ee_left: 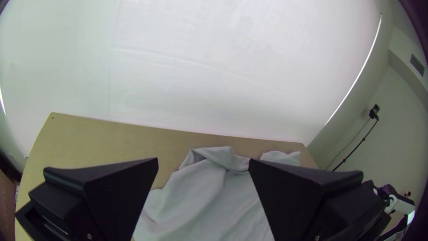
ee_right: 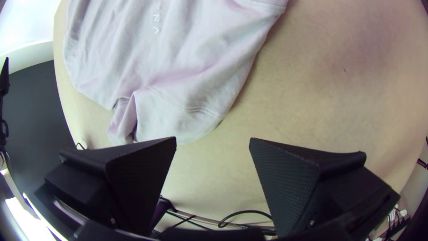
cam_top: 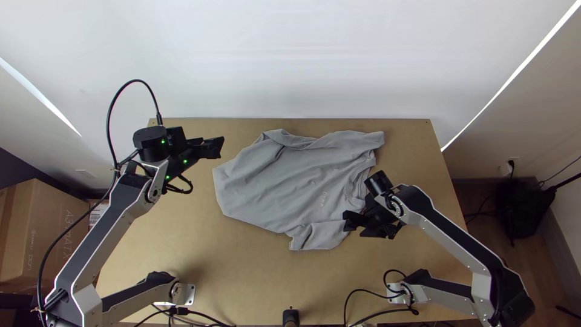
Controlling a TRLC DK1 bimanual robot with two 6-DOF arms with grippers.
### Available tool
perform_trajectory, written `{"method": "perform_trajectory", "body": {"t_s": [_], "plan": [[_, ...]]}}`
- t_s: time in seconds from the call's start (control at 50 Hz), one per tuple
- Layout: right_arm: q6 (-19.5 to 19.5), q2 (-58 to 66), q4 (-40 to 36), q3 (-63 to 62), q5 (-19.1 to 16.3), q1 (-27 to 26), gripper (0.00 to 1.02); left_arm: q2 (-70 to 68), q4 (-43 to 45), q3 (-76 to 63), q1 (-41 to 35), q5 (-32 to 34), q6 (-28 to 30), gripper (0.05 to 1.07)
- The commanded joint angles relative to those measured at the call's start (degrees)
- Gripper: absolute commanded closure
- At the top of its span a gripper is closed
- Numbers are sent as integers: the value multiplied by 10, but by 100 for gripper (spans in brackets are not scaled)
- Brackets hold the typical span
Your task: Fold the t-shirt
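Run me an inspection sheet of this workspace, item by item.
Surface: light wooden table with a small dark mark.
Job's things: grey t-shirt, spread out, wrinkled, far edge partly turned over.
Clutter: cardboard box beside the table, left side.
Left claw: open, empty, off the shirt's left side.
Right claw: open, empty, by the shirt's near right sleeve.
Cables: black cable looping beyond the left arm; others near both bases.
Surroundings: white wall beyond the far edge.
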Motion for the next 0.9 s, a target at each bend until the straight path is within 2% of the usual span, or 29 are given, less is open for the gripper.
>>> {"method": "perform_trajectory", "body": {"t_s": [0.0, 0.2, 0.38, 0.48, 0.52, 0.56, 0.6, 0.62, 0.68, 0.76, 0.88], "plan": [[3, 29, 24, -21, -10, 10, 28, -18, -9, -14, 9, -5, 9, 9], [3, 64, 65, -44, -12, 23, 28, -27, -21, -16, 14, -5, 11, 9], [2, 87, 93, -59, -11, 34, 48, -33, -25, -18, 23, -5, 19, 9], [-1, 101, 99, -62, -12, 40, 49, -34, -26, -17, 29, -5, 24, 9], [-3, 106, 108, -61, -11, 43, 58, -34, -28, -16, 31, -5, 26, 9], [-1, 104, 125, -63, -5, 48, 75, -33, -32, -15, 33, -5, 31, 9], [-1, 100, 146, -66, 15, 50, 96, -32, -38, -15, 37, -4, 40, 9], [0, 100, 153, -66, 20, 50, 100, -31, -43, -15, 38, -5, 45, 9], [-3, 97, 154, -67, 21, 50, 99, -27, -65, -15, 43, -4, 70, 9], [-3, 84, 152, -68, 22, 50, 99, -17, -113, -18, 45, -5, 132, 9], [-3, 45, 139, -70, 22, 34, 99, 1, -148, -25, 62, -4, 182, 10]]}}
